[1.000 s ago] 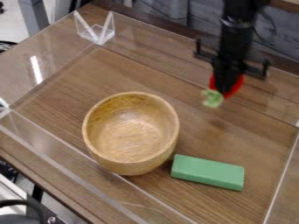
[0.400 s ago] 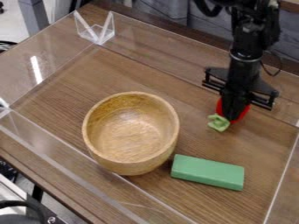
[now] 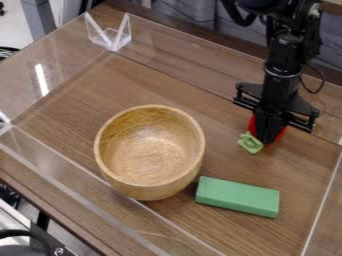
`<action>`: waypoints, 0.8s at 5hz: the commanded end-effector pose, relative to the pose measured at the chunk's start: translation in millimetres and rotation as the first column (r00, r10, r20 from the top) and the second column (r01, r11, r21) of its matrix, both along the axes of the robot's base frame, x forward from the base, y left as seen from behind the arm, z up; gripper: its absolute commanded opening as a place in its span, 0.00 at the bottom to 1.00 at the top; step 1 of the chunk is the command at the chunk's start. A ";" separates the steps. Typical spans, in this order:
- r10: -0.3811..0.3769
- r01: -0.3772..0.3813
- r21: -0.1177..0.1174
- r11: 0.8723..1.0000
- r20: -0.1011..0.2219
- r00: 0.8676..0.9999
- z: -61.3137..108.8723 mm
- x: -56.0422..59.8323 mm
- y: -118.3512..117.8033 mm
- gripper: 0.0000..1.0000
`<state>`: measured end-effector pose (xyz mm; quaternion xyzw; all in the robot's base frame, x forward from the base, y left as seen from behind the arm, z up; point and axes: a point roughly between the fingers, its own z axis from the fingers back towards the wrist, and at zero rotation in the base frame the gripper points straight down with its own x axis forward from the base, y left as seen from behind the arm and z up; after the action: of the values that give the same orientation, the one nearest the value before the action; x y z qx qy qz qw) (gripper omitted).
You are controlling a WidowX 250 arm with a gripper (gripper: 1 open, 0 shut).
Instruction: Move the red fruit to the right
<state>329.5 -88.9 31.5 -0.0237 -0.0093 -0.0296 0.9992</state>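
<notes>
Jaws closed on the red fruit; gripper points straight down, tips low over the wood. Red shows on both sides of the black fingers, with the green leafy cap sticking out toward the near left. The fruit's long axis therefore seems to run from cap at near-left up into the jaws, tilted rather than upright; its exact shape is hidden by the fingers. Whether the cap touches the counter cannot be told.

No brands, labels or readable writing anywhere in view.

Arm comes down from the top right, black, nearly vertical, with a short crossbar just above the jaws and cables at its upper end.

Fruit sits on the right side of the counter, right of the wooden bowl and well apart from it. Green block lies flat, near of the fruit, just right of the bowl. Clear plastic walls border the work area; a small clear stand sits at the far left.
</notes>
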 end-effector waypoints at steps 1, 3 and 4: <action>-0.001 0.001 -0.003 1.000 0.008 1.000 2.9 4.5 2.6 0.00; -0.005 0.005 -0.002 1.000 -0.017 1.000 -3.9 5.1 6.2 0.00; -0.007 0.006 -0.001 1.000 -0.029 1.000 -7.0 5.4 8.1 0.00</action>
<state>331.4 -89.0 24.3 -0.0255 0.0085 -0.0416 0.9988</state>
